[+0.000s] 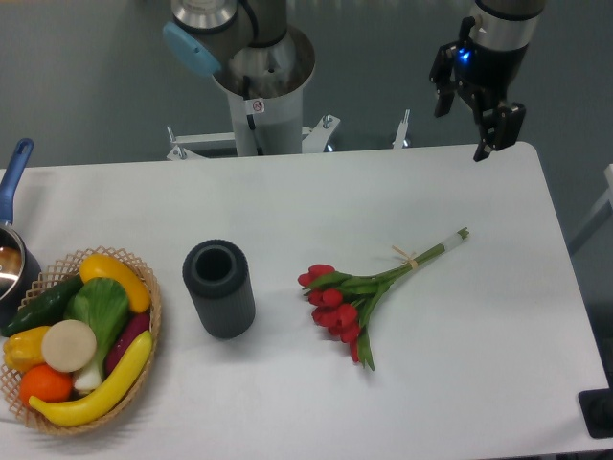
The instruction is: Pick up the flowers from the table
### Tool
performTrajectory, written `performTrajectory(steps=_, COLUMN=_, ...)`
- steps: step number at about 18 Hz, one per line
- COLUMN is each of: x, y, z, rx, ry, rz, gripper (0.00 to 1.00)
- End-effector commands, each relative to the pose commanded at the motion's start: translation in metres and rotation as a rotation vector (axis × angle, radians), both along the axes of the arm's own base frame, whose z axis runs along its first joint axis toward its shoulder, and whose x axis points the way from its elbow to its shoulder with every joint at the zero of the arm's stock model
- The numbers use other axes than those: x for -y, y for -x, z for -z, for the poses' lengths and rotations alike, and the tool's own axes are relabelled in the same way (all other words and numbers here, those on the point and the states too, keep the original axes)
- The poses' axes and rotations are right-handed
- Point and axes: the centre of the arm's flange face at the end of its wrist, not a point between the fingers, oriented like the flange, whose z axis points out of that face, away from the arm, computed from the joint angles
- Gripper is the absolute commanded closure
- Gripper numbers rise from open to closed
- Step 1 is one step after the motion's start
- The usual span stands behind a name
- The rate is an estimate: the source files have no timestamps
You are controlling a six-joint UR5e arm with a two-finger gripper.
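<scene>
Flowers (359, 292) mid-table (450, 402), gripper (471, 113) above far edge

A dark cylindrical vase (219, 287) stands upright with its open mouth facing up, left of centre. Well to its left, at the near left corner, a woven basket (151, 326) holds a yellow banana, a yellow pepper, a cucumber, an aubergine, an orange and a leafy green vegetable. Just behind the basket sits a pot (11, 268) with a blue handle, partly cut off by the frame's edge.

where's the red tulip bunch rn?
The red tulip bunch lies flat on the white table, right of centre, beside the dark grey cylindrical vase, stems pointing upper right.
</scene>
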Motion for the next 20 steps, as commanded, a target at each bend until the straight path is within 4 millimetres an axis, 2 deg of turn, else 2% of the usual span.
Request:
performTrajectory(steps=6, x=-0.001, y=0.001, z=0.003, rx=0.007, ry=0.0, rz=-0.001, gripper=0.0)
performTrajectory(steps=9, x=-0.002, y=0.0, z=0.013, rx=0.038, ry=-0.033, rz=-0.012, gripper=0.0)
performTrajectory(steps=13, x=-0.005, y=-0.002, z=0.017, rx=0.076, ry=-0.063, rz=-0.136, gripper=0.0)
performTrajectory(steps=18, x=-0.013, y=-0.005, z=0.04, rx=0.114, ry=-0.075, rz=-0.163, gripper=0.0)
performTrajectory(steps=20, x=-0.019, y=-0.004, z=0.064, rx=0.154, ry=-0.059, rz=-0.159, gripper=0.0)
